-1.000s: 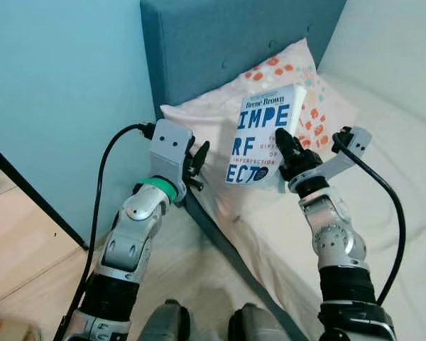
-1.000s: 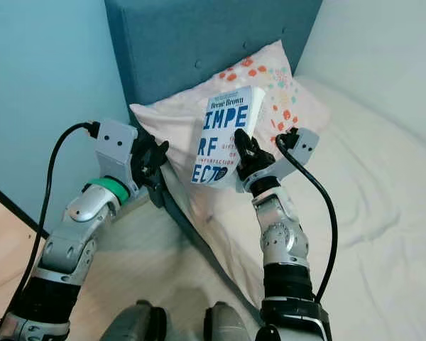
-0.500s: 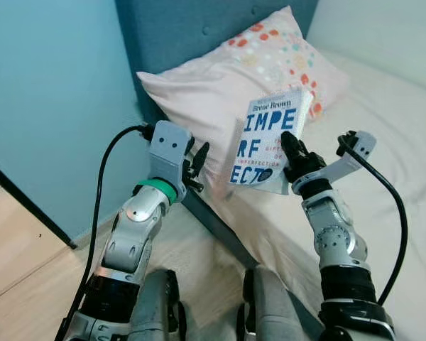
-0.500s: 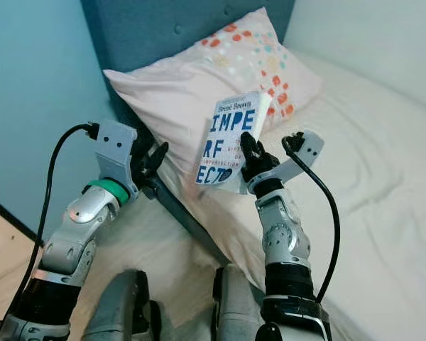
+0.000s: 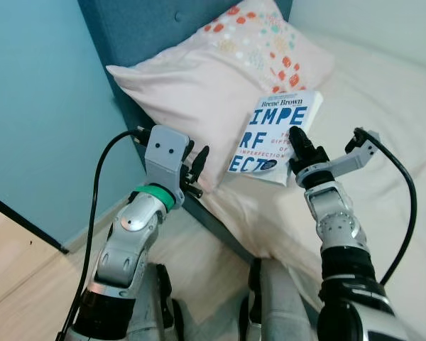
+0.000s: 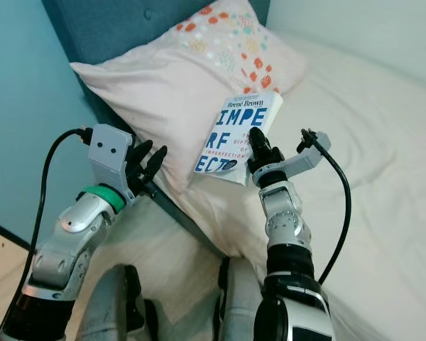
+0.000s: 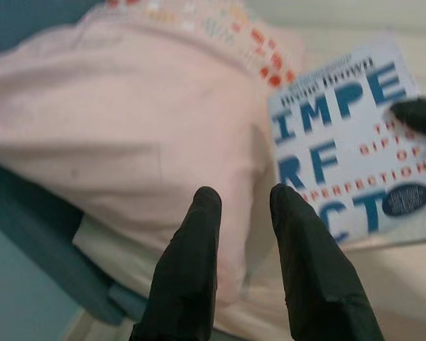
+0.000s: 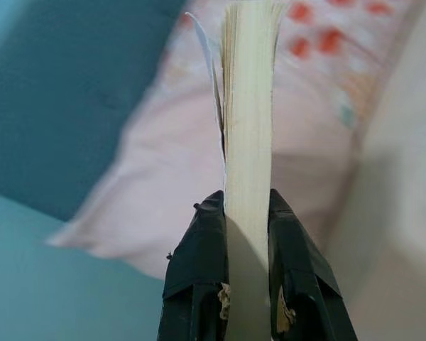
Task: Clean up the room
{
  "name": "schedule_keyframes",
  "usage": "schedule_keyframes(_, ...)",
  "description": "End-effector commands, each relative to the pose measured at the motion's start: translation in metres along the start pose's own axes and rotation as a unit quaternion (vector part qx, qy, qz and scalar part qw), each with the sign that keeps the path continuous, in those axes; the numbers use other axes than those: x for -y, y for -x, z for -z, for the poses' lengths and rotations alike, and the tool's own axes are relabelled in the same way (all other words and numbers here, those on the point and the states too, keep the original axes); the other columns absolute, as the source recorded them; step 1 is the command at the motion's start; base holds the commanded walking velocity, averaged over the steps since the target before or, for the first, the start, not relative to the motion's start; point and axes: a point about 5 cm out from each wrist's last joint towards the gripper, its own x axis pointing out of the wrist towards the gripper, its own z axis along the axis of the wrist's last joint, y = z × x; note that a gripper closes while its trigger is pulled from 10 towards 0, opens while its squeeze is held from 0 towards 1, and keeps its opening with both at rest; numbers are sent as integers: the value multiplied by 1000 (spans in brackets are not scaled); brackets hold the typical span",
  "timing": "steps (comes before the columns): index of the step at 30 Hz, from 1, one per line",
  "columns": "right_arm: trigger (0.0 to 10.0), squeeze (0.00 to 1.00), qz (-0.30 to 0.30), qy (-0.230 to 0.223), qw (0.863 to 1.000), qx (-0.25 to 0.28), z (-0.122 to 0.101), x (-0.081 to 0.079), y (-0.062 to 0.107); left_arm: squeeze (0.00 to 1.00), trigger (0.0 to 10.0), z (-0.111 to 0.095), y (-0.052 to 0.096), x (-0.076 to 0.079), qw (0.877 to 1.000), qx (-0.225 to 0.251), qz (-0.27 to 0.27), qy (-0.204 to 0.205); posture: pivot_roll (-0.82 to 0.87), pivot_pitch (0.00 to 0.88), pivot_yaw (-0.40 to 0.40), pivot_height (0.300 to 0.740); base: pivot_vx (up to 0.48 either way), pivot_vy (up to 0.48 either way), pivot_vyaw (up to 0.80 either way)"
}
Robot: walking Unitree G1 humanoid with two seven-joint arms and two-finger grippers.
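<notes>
A white paperback book with big blue letters is held up over the bed, and my right gripper is shut on its right edge. In the right wrist view the book's page edges stand between the two black fingers. My left gripper hovers beside the pillow's near corner, fingers slightly apart with nothing between them. The pink pillow with coloured dots lies against the headboard behind the book.
A teal padded headboard and a light blue wall stand to the left. The bed's white sheet spreads to the right. Wooden floor lies at the lower left. My legs are against the bed's edge.
The camera has shifted, so the pillow and headboard sit higher and further left in the picture. My right gripper has kept hold of the book, now slightly further right over the sheet.
</notes>
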Motion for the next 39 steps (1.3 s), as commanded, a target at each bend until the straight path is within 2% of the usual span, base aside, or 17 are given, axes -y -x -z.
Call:
schedule_keyframes(1,10000,0,-1,-1,1000,4,-1,1,-1,0,10000,2,4,-4,1000,-10,-7,2,33,231,68,594,0,0,0)
schedule_keyframes(4,10000,0,16,-3,1000,25,-15,15,-1,0,10000,-9,13,-10,1000,-9,-10,-1,66,301,101,594,0,0,0)
schedule_keyframes(12,10000,0,11,-36,997,71,-24,19,-3,0,10000,-19,24,-14,1000,-19,-8,-5,112,361,153,594,0,0,0)
schedule_keyframes(21,10000,0,17,-60,989,132,-35,19,-9,0,10000,-25,34,-9,999,-34,2,-2,162,382,192,594,0,0,0)
schedule_keyframes(31,10000,0,69,-31,983,165,-45,42,6,0,10000,-27,34,-7,999,-48,9,2,146,376,199,594,0,0,0)
schedule_keyframes(32,10000,843,74,-30,983,165,-45,44,7,0,10000,-27,33,-7,999,-49,10,2,145,373,198,594,0,0,0)
schedule_keyframes(33,10000,843,74,-30,983,165,-45,44,7,0,10000,-27,33,-7,999,-49,10,2,145,373,198,594,0,0,0)
schedule_keyframes(35,10000,1000,78,-30,983,165,-45,45,7,0,10000,-27,33,-7,999,-50,11,3,144,370,198,594,0,0,0)
schedule_keyframes(39,10000,1000,80,-26,982,167,-45,46,7,0,10000,-27,33,-7,999,-52,10,3,140,366,198,594,0,0,0)
